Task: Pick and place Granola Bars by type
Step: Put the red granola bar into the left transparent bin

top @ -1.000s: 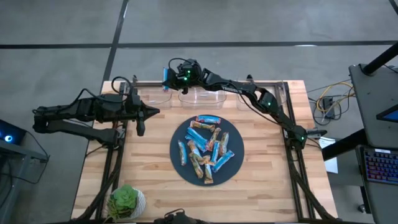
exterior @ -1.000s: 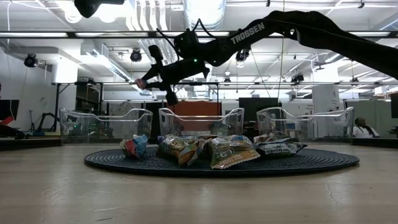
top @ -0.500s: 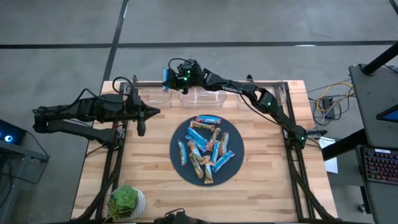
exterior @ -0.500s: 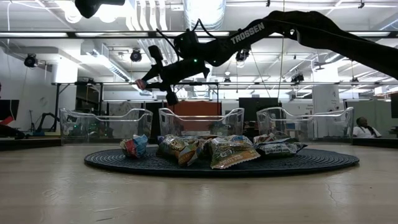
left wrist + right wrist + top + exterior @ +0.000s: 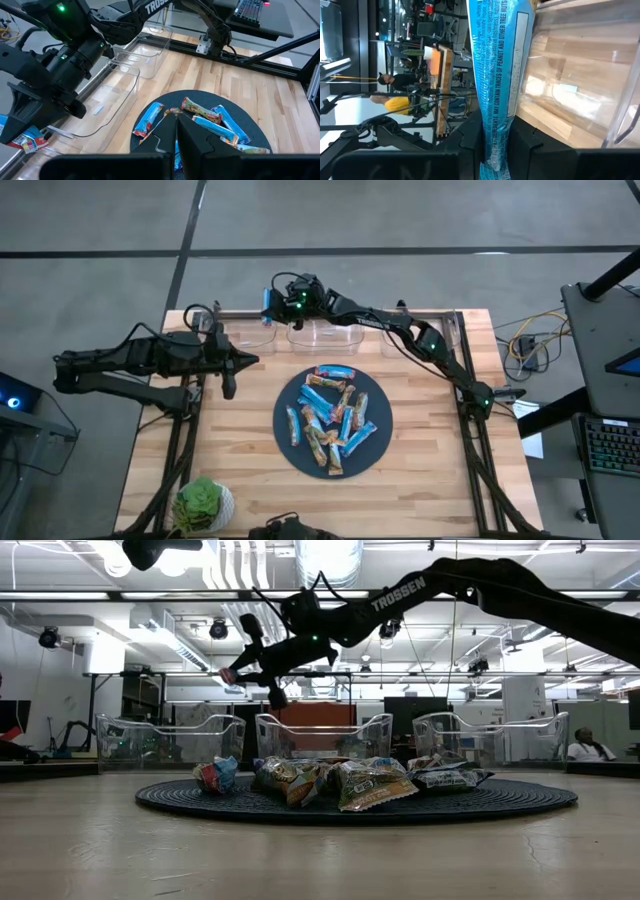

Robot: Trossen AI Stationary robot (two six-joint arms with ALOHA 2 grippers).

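Loads of shiny wrapped granola bars (image 5: 329, 420) piled on the dark round disc (image 5: 287, 442) mid-table; left gripper (image 5: 249, 360) hovers beside it, pinched shut on nothing; further back, right gripper (image 5: 268, 307) clamps one blue-wrapped bar (image 5: 497, 75) above the clear plastic bins (image 5: 325, 335).

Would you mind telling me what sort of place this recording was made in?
Most likely a robotics lab in an industrial-style workspace: exposed ceiling ducts and strip lights overhead, a wooden table fitted with two robot arms, and a desk with a keyboard and cables beside it.
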